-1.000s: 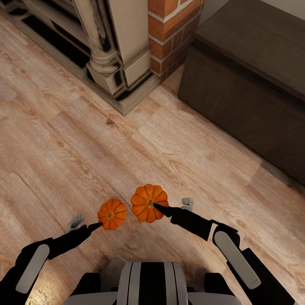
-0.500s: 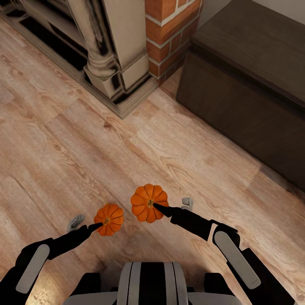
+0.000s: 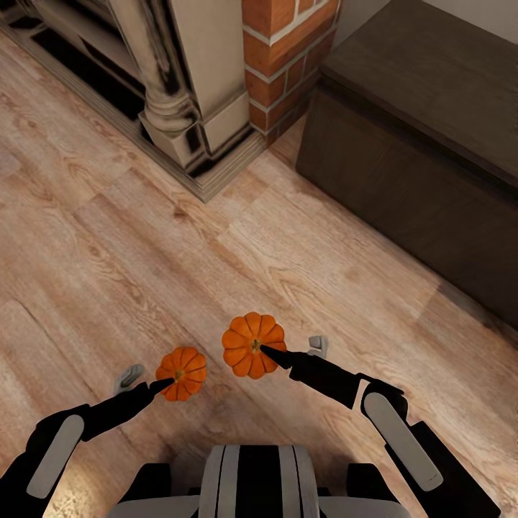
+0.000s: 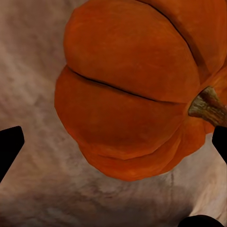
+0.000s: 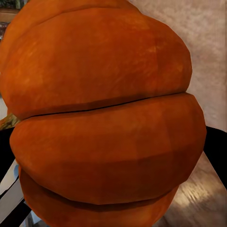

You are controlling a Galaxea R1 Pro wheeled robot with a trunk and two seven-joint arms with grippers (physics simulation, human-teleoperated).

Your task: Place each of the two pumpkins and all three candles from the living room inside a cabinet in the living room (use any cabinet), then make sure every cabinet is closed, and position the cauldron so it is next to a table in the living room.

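Observation:
Two orange ribbed pumpkins are in front of my trunk, the right one held above the wooden floor, the left one resting on it. My left gripper [image 3: 152, 378] is open over the smaller-looking pumpkin [image 3: 181, 373]; in the left wrist view this pumpkin [image 4: 132, 90] sits between the dark fingertips [image 4: 9, 144], stem toward one side. My right gripper [image 3: 289, 347] is shut on the other pumpkin [image 3: 252, 345], whose body [image 5: 104, 118] bulges between that gripper's fingers. The dark-brown cabinet [image 3: 424, 144] stands at the upper right, its fronts closed. Candles, cauldron and table are out of view.
A stone fireplace column [image 3: 180, 93] with a stepped base and a red brick pillar [image 3: 280, 57] stand ahead at the left of the cabinet. Wooden floor [image 3: 108, 237] stretches between them and me.
The left pumpkin has shifted a little down and left in view, along with the floor. The whole view has drifted slightly, so the camera moved. The right gripper and its pumpkin hold steady.

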